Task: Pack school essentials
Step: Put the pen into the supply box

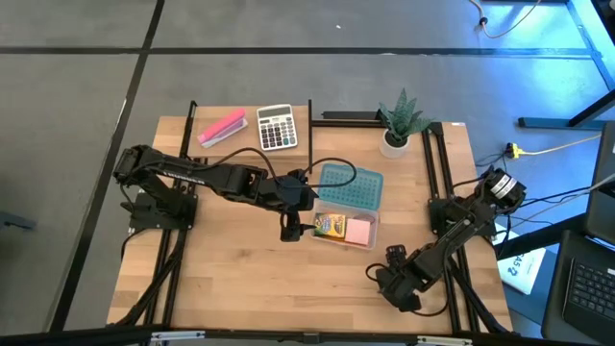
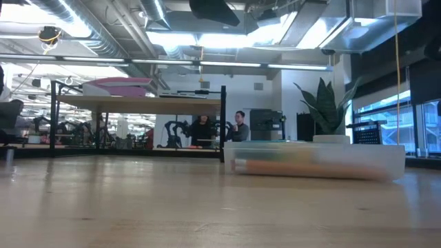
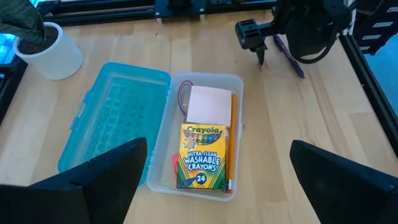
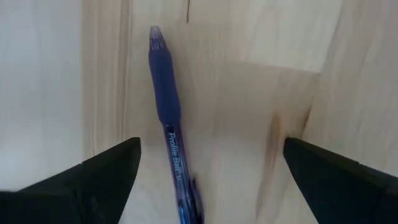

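Right tool (image 4: 208, 180): jaws spread wide, nothing between them, pointed down at the bench (image 1: 240, 279) near its front right corner, as the high view shows (image 1: 396, 279)

Pen (image 4: 166, 118): purple, loose on the bare wood directly beneath the right tool, between its two fingers in the right wrist view. Its long axis runs along the gap between the fingers, not across it, grip end away from the wrist and printed barrel passing back under the tool. It sits nearer one finger than the other. In the left wrist view the pen (image 3: 287, 53) shows as a thin purple line just beside the right tool (image 3: 258, 37)

Judgement: the coming pick depends on that alignment. The jaws already straddle the barrel crosswise, so a straight descent and a close should catch it, with a small sideways correction to centre it

Box (image 1: 370, 235): clear plastic, well apart from the pen, toward the bench middle, with its blue lid (image 1: 348, 185) hinged open beside it. Contents seen from the left wrist: crayon box (image 3: 201, 155), pink notepad (image 3: 208, 104), orange pencils (image 3: 229, 149) along one wall, a purple loop of scissors handle (image 3: 182, 96) partly hidden under the notepad, a small red eraser (image 3: 174, 165)

Left tool (image 1: 290, 229): released, empty, hanging beside the box edge, far from the pen. The right arm is the nearer one for this item

Not for packing: calculator (image 1: 277, 127) and pink block (image 1: 222, 128) at the back, potted plant (image 1: 399, 123) at the back right
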You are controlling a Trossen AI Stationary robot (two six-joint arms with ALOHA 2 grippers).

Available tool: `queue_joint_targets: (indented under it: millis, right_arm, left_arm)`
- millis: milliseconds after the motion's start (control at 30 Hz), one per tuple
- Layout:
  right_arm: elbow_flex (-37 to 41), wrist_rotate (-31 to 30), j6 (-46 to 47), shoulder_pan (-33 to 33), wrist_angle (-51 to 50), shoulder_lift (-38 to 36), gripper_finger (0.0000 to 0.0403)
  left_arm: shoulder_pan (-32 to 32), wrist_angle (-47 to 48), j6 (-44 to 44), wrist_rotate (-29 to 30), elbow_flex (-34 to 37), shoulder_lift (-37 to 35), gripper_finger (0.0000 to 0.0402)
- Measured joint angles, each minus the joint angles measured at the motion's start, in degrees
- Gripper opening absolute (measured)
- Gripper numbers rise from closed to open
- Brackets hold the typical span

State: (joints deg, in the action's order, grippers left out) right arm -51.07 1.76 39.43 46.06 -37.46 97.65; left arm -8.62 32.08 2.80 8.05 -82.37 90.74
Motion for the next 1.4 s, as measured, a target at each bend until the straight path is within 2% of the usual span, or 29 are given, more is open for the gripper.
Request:
queue_joint_targets:
  millis: [300, 1100, 1400]
  right_arm:
    - [0.11, -0.85, 0.84, 0.02, 0.19, 0.09, 0.0392]
    - [0.28, -3.62, 2.55, 0.00, 0.01, 0.24, 0.0280]
    - [0.31, -3.76, 1.97, -0.02, 0.01, 0.24, 0.0254]
  left_arm:
    - [-0.19, -0.02, 0.14, -0.01, 0.00, 0.00, 0.0390]
    - [-9.21, 0.00, 7.75, -0.01, 0.00, 0.00, 0.0390]
    - [-10.36, 0.00, 7.79, -0.01, 0.00, 0.00, 0.0390]
